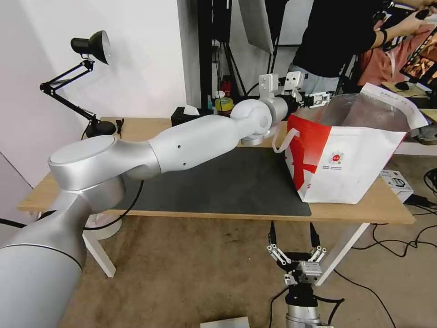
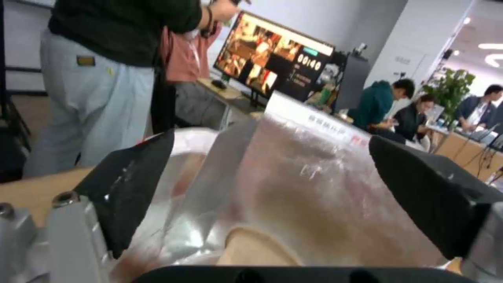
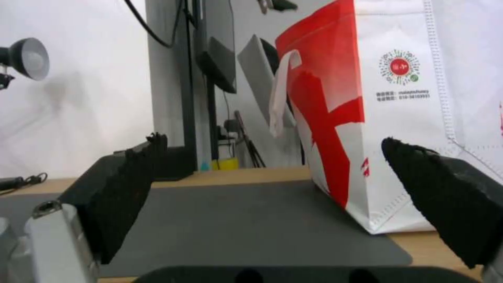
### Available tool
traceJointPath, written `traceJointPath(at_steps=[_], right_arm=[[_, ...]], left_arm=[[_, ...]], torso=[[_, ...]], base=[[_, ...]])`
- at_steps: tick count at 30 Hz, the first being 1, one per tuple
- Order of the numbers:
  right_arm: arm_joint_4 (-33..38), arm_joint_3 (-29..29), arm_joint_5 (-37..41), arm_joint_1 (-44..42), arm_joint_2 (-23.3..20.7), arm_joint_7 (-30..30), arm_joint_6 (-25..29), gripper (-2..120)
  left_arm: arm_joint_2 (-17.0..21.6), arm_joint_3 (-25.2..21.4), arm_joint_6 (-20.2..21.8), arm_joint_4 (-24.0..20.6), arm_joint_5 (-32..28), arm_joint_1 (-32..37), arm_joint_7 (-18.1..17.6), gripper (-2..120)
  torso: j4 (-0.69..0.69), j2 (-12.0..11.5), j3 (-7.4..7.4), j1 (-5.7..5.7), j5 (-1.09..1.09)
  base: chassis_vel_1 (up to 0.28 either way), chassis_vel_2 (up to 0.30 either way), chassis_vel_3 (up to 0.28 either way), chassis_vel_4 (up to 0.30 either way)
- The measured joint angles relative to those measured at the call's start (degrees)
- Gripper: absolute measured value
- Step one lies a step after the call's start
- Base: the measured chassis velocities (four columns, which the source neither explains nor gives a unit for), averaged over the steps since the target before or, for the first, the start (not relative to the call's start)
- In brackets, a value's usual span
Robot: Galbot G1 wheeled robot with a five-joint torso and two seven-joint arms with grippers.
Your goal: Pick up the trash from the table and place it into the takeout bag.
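Observation:
The takeout bag (image 1: pixel 346 168) stands open on the right end of the table (image 1: pixel 364 210), partly on the dark grey mat (image 1: pixel 227 182). My left arm reaches across the table, and my left gripper (image 1: pixel 318 98) is held open, pointing level, at the bag's left rim toward the back, with nothing between its fingers. In the left wrist view this gripper (image 2: pixel 271 137) faces the bag's foil lining (image 2: pixel 314 177). Deep inside lies trash: a beige rounded bowl (image 2: pixel 257 247) and a pale curved rim (image 2: pixel 191 137). My right gripper (image 1: pixel 292 228) waits open below the table's front edge, facing the bag (image 3: pixel 398 118).
A black desk lamp (image 1: pixel 93 45) stands at the table's far left corner. A black tissue box (image 1: pixel 182 116) and a yellow roll (image 1: pixel 224 104) sit along the back edge. A person stands behind the bag. A small box (image 1: pixel 396 182) and cables lie on the floor at right.

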Motion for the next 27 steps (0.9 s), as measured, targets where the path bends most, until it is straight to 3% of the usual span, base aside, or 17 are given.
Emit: traceJointPath(at_steps=[9, 13, 16, 18, 19, 23, 27], right_arm=[[0.0, 0.0, 0.0, 0.01, 0.0, 0.0, 0.0, 100], [0.0, 0.0, 0.0, 0.01, 0.0, 0.0, 0.0, 100], [0.0, 0.0, 0.0, 0.0, 0.0, 0.0, 0.0, 100], [0.0, 0.0, 0.0, 0.0, 0.0, 0.0, 0.0, 100], [0.0, 0.0, 0.0, 0.0, 0.0, 0.0, 0.0, 100], [0.0, 0.0, 0.0, 0.01, 0.01, 0.0, 0.0, 100], [0.0, 0.0, 0.0, 0.0, 0.0, 0.0, 0.0, 100]], left_arm=[[5.87, -4.1, -1.18, -5.68, 7.34, -1.61, -2.01, 100], [12.68, -6.85, -1.32, -10.61, 11.79, -1.99, -2.0, 100], [15.71, -7.68, -1.43, -12.65, 13.56, -1.62, -1.72, 100], [20.68, -8.1, -2.0, -15.63, 16.97, -0.61, -0.87, 100], [20.68, -8.1, -2.0, -15.63, 16.97, -0.61, -0.87, 100], [29.53, -10.29, -3.88, -20.67, 22.05, 4.34, -1.98, 100], [33.17, -14.43, -5.63, -23.09, 24.75, 9.38, -3.47, 100]], torso=[[0.01, 0.01, 0.0, 0.0, -0.01], [0.02, 0.0, 0.0, 0.0, -0.02], [0.01, 0.01, 0.0, 0.0, -0.02], [0.0, 0.01, 0.0, 0.0, -0.01], [0.0, 0.01, 0.0, 0.0, -0.01], [0.04, 0.0, 0.0, 0.01, -0.04], [0.01, 0.01, 0.0, 0.0, -0.01]], base=[[0.0, 0.0, 0.0, 0.0], [0.0, 0.0, 0.0, 0.0], [0.0, 0.0, 0.0, 0.0], [0.0, 0.0, 0.0, 0.0], [0.0, 0.0, 0.0, 0.0], [0.0, 0.0, 0.0, 0.0], [0.0, 0.0, 0.0, 0.0]])
